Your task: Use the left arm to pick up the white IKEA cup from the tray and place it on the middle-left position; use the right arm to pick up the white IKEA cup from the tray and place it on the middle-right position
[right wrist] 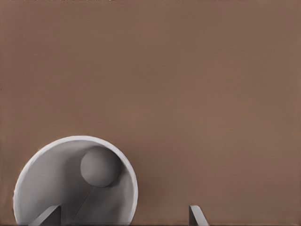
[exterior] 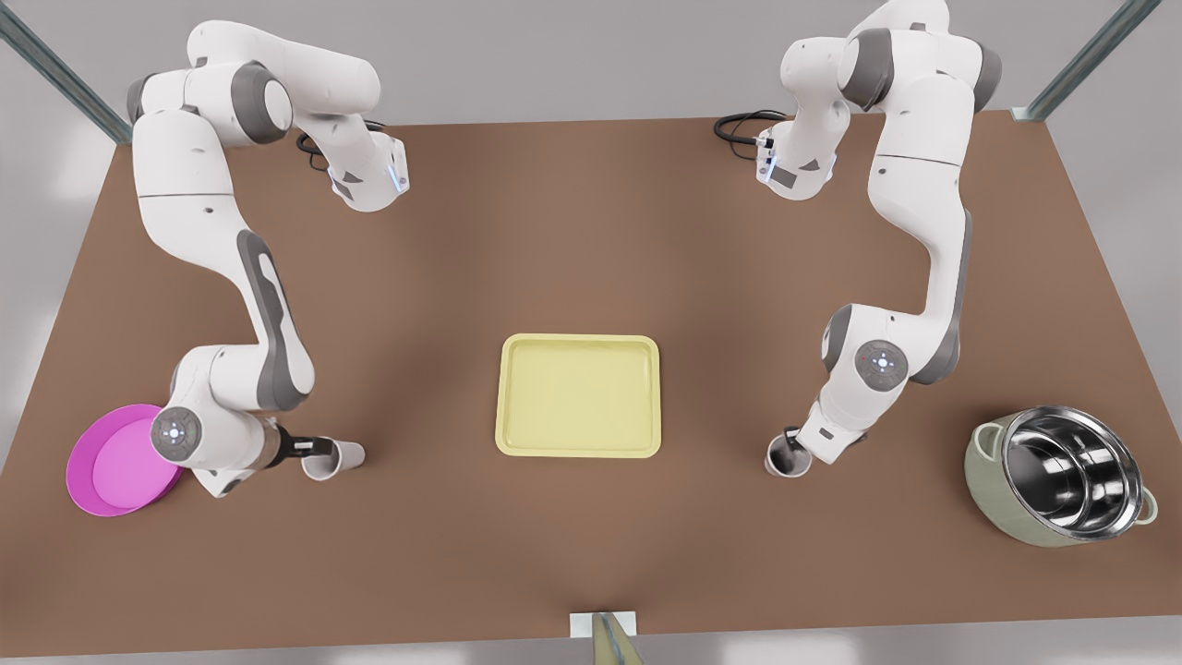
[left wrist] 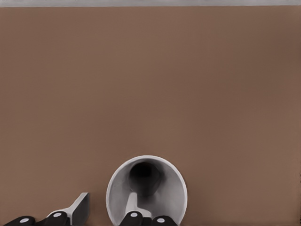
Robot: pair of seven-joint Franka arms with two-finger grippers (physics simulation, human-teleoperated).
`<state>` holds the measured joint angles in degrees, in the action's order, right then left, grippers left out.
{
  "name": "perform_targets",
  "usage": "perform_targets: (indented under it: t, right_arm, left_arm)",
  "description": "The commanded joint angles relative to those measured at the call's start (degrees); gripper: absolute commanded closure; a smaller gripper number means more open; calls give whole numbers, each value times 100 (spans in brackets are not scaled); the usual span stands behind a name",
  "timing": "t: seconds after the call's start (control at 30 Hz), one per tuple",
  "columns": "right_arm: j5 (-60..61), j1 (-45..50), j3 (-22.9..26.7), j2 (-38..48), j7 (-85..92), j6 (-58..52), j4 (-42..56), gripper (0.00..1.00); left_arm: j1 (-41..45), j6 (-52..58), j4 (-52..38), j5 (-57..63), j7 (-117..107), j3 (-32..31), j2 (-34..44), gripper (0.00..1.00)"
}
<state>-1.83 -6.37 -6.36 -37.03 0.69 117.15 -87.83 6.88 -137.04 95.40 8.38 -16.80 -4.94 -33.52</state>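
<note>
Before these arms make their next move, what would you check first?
1. Tray holds no cups: ok.
2. Left cup is off the tray, on the table at the front view's left: ok.
3. Right cup is on the table at the front view's right: ok.
4. Left gripper open, one finger inside its cup: ok.
5. Right gripper open, straddling its cup's wall: ok.
6. Both cups resting steadily: cannot tell.
</note>
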Motion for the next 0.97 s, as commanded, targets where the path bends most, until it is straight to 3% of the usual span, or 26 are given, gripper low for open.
perform_targets:
  t: [0.0, 0.03, 0.1, 0.13, 0.2, 0.27, 0.37, 0.57, 0.93]
  right_arm:
    - [16, 13, -50, 55, 573, -289, 3, 0]
    - [16, 13, -120, 73, 503, -411, -6, 0]
    - [16, 22, -164, 99, 432, -456, -15, 0]
    - [16, 22, -173, 117, 441, -508, -15, 0]
    - [16, 22, -199, 301, 424, -745, -33, 0]
    - [16, 22, -419, 635, 117, -1194, -15, 0]
    - [16, 13, -656, 1241, -323, -1572, 11, 0]
    - [7, -22, -639, 2797, -367, -2372, 47, 0]
    - [-10, -22, -586, 2771, -816, -2697, 433, 0]
  left_arm:
    - [-2, -104, -4, 94, 537, 1, 12, 0]
    - [-20, 1, -4, 94, 581, 10, 126, 0]
    - [199, 2028, -450, 542, 528, -16, 907, 0]
    - [288, 3373, -1152, 463, 546, -77, 1093, 0]
    - [288, 4483, -1542, 138, 590, -87, 1435, 0]
    - [-64, 4625, -1708, -627, 791, -51, 1620, 0]
    - [-125, 4713, -1761, -636, 1135, -25, 1629, 0]
    - [-196, 4713, -1796, -750, 1188, -25, 1629, 0]
    - [-266, 4634, -1796, -759, 1610, 19, 1796, 0]
